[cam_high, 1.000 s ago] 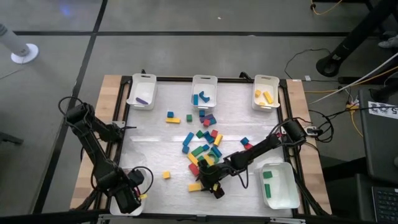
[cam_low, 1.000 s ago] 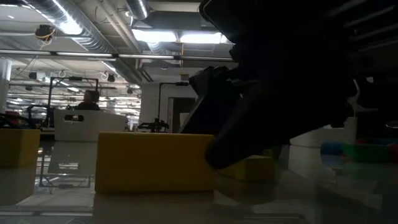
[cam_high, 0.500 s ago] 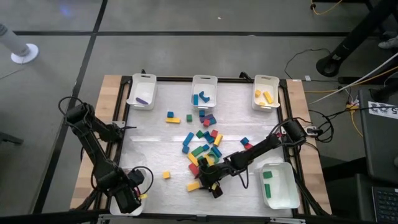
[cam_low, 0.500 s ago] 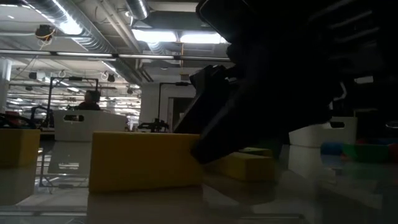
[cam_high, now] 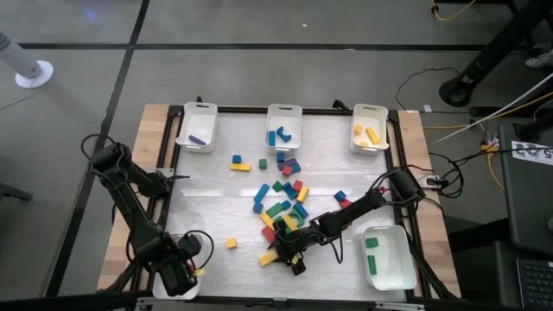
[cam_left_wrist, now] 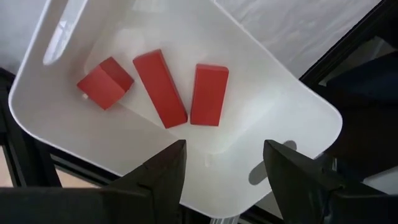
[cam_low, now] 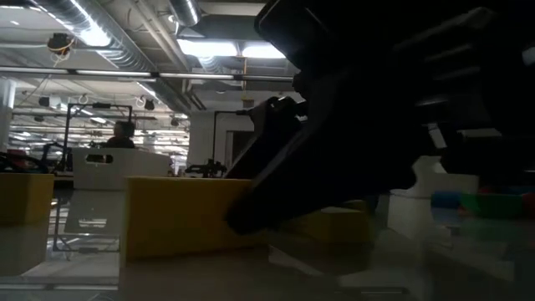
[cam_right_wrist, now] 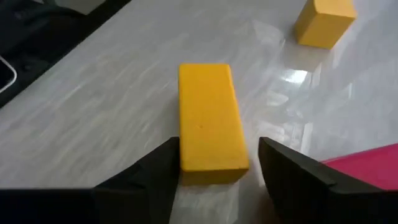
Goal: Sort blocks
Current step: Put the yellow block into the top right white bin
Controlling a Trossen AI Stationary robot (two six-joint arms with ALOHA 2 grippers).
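Your right end effector (cam_right_wrist: 211,171) is low on the surface (cam_high: 216,199), fingers open astride a yellow bar block (cam_right_wrist: 208,124). Left end effector (cam_left_wrist: 224,180) hangs open over a tray (cam_left_wrist: 273,118) of red blocks (cam_left_wrist: 160,87).

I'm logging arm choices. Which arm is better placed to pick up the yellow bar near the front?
Right. Its gripper straddles the yellow bar, jaws open either side. The left gripper hangs over the red-block tray.

**Two dark arms, built alike**

The left arm (cam_high: 130,203), a matt black chain of slim links and rounded joint housings, carries a thin black cable looped beside its base. The right arm (cam_high: 363,207) matches it in colour and build, with a black cable arcing over its shoulder joint. Each black two-finger pincer ends in broad, flat, smooth-faced fingers (cam_left_wrist: 158,180) with angular edges; the right pincer's fingers (cam_right_wrist: 292,171) look the same.
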